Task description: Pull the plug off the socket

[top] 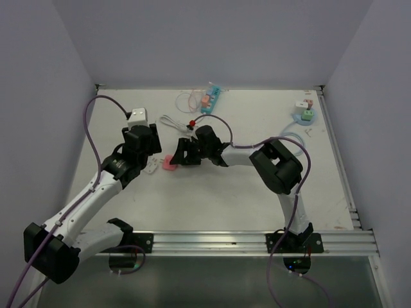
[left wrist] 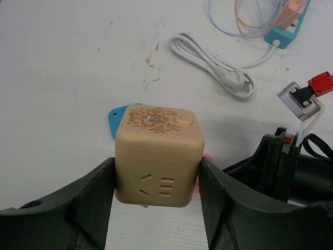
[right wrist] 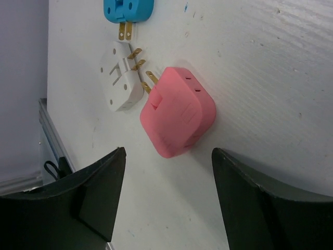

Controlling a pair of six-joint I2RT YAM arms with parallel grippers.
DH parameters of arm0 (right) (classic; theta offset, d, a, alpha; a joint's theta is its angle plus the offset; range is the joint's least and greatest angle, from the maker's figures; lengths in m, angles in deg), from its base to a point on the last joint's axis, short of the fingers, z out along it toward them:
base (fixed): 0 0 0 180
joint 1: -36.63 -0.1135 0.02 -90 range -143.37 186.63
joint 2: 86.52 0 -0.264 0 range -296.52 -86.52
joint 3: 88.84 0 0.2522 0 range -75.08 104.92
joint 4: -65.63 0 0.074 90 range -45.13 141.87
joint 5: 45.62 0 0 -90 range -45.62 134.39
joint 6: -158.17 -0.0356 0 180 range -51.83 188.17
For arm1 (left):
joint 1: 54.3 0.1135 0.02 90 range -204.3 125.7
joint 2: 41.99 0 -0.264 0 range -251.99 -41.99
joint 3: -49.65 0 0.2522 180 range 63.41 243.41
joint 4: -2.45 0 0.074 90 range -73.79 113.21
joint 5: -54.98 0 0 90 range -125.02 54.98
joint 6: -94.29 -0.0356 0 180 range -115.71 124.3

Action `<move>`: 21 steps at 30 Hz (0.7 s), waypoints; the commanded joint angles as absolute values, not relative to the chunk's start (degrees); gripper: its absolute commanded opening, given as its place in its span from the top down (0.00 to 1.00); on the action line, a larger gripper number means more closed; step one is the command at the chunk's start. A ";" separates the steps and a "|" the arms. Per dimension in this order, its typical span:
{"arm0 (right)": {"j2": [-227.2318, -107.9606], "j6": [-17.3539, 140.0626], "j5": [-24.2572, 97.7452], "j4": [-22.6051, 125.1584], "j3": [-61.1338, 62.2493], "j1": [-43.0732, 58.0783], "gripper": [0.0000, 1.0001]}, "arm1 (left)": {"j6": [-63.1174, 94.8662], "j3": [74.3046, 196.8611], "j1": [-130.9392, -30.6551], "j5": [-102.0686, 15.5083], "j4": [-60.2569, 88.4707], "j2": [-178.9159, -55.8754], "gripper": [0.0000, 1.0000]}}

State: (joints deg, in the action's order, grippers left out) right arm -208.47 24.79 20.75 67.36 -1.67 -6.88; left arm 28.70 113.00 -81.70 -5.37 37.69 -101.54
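Now found the pink plug (right wrist: 178, 112) lying flat on the counter (right wrist: 270, 62), gold pins bare and out of any hole. Saw the right jaws wide open, with the pink plug just beyond their tips, touching neither side. Saw a white plug (right wrist: 120, 83) just beside the pink plug, pins close together, and a blue plug (right wrist: 127, 9) a bit past that. Found the tan socket (left wrist: 158, 156) near the pink plug but apart from it, squeezed snug between the left jaws, with nothing in the holes on the near face. Looked done with the pull, with only the letting go and backing off left. Seemed best to lift the right jaws straight up from the pink plug, slow and level, so as not to bump or drag it. Seemed wise not to swing sideways toward the white plug. Seemed good to hold the tan socket quite still all through that lift.
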 commanded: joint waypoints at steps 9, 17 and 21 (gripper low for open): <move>-187.27 36.08 36.19 54.34 -11.61 -3.45 0.16 | 29.69 116.32 -76.90 -7.76 40.73 -106.58 1.00; -171.52 39.61 41.22 52.05 -25.41 -1.08 0.12 | 29.96 118.17 -61.25 -17.53 40.73 -114.93 1.00; -166.77 39.87 42.98 53.45 -30.94 -0.72 0.12 | 29.43 120.44 -55.28 -20.25 40.64 -120.38 1.00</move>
State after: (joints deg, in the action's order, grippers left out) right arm -169.91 37.93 39.48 53.61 -27.59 -0.93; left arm 29.22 116.69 -58.48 -16.98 41.71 -118.37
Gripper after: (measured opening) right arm 0.881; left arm 0.629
